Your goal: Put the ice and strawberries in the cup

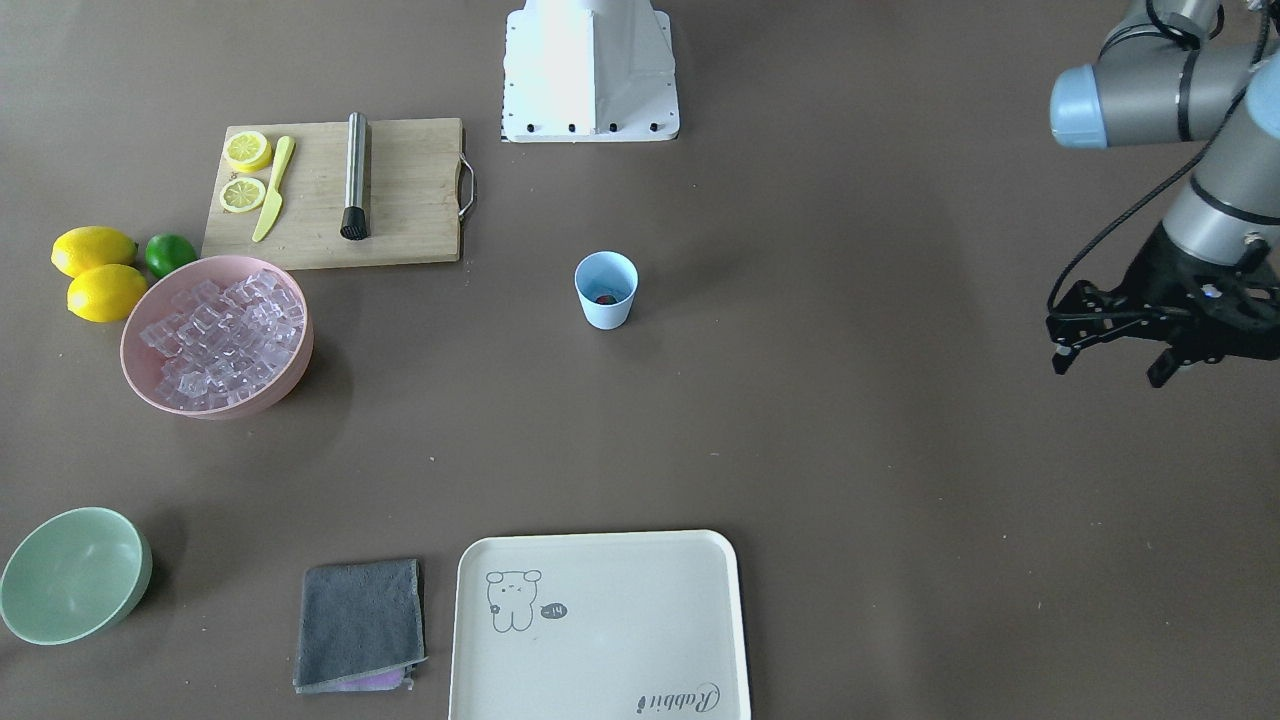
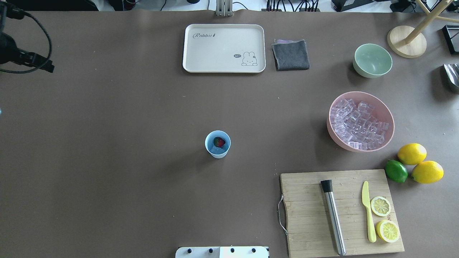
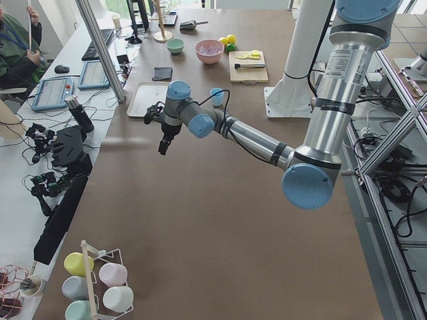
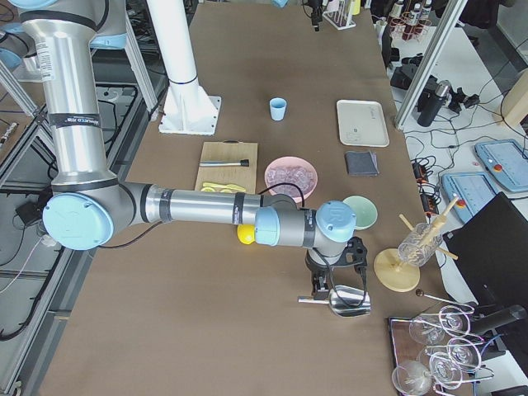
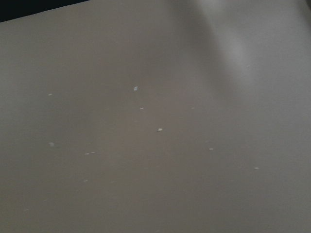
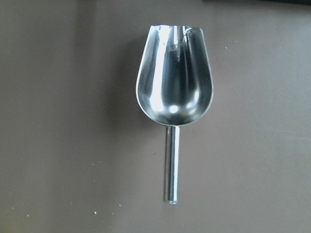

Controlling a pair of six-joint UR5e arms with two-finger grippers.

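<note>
Currently, with strawberry (image 2: 219, 142) sitting in cup (image 2: 218, 154), right gripper (image 4: 338, 285) (wide open) is hovering over scoop (image 6: 174, 82), likely for ice (image 2: 359, 124); left gripper (image 1: 1110, 368) is hanging open, empty.

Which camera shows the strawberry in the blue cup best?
The overhead exterior view: it looks straight into the cup, showing the red strawberry and its green top. The front-facing view shows just a dark reddish speck inside; both side views show only the cup's outside; the wrist views miss it.

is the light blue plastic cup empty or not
Not empty: the small light blue plastic cup holds a tiny red strawberry, seen inside from overhead.
</note>
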